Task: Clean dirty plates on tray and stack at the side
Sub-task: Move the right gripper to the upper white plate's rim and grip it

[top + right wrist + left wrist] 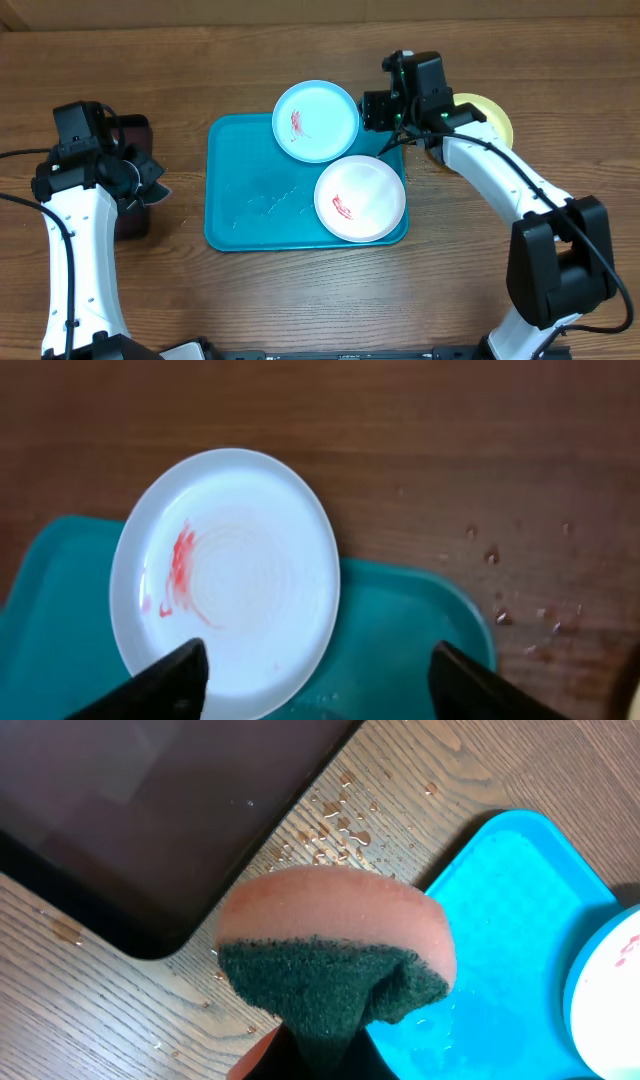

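Right tool [325, 675], fingers spread, hovers just above a round light blue plastic plate [225, 580] smeared red, which overhangs the teal rectangular plastic tray [420, 630]. Left tool [310, 1058] pinches an orange-and-green sponge [335, 950]. Gripping that wet, overhanging plate could make it tip or slip.

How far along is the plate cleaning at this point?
Done: the yellow-green plate lies off the tray at the right, no smear on its visible part. In hand: the left gripper clamps a sponge; the right gripper hangs open over the light blue plate. Left: that plate and the white plate show red smears; nothing stacked.
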Controlling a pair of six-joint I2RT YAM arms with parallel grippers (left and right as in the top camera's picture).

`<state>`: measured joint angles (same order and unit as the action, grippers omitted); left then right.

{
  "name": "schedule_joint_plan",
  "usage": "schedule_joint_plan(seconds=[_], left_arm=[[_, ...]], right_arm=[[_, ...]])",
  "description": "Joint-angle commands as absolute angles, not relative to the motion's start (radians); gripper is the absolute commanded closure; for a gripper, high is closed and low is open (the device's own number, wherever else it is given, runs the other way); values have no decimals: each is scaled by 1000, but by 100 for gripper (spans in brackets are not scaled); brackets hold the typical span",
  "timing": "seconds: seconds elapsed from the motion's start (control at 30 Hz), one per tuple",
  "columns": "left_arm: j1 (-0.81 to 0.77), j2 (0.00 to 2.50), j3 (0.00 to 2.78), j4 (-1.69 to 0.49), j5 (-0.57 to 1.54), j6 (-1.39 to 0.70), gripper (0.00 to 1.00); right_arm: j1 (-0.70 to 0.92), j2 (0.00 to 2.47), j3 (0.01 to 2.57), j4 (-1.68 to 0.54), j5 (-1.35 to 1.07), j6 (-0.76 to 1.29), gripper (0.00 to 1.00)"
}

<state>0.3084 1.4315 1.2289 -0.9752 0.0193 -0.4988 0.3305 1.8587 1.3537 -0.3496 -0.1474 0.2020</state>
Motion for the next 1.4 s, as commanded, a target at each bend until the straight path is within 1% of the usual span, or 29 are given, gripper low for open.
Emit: schedule_joint_plan(seconds=[0.0, 0.37, 0.5, 0.77, 0.87, 1.2, 1.23, 1.27, 1.3, 1.37], left_arm=[[314, 1436, 1220, -971, 28, -494, 96], [314, 1436, 1220, -970, 27, -493, 96], [314, 1436, 1220, -963, 27, -493, 96], [314, 1436, 1220, -963, 27, -493, 96], [314, 1436, 1220, -963, 28, -493, 96], [314, 1436, 1220, -964, 28, -493, 96], [314, 1436, 1220, -964, 28, -493, 96], [314, 1436, 1220, -964, 28, -493, 96], [314, 1436, 1220, -964, 27, -493, 96], [314, 1436, 1220, -963, 27, -493, 96]], right_arm=[[351, 1879, 1341, -299, -105, 222, 34], [381, 2066, 1342, -130, -106, 240, 35], [392, 2077, 1342, -99, -106, 236, 38], [405, 2093, 1342, -73, -102, 232, 39], [405, 2119, 1342, -76, -87, 233, 43], [405, 2137, 1342, -72, -60, 232, 44], [405, 2140, 1342, -72, -61, 232, 48], [405, 2144, 1342, -72, -67, 233, 59], [405, 2144, 1342, -72, -74, 233, 66], [406, 2144, 1342, -68, -94, 233, 70]])
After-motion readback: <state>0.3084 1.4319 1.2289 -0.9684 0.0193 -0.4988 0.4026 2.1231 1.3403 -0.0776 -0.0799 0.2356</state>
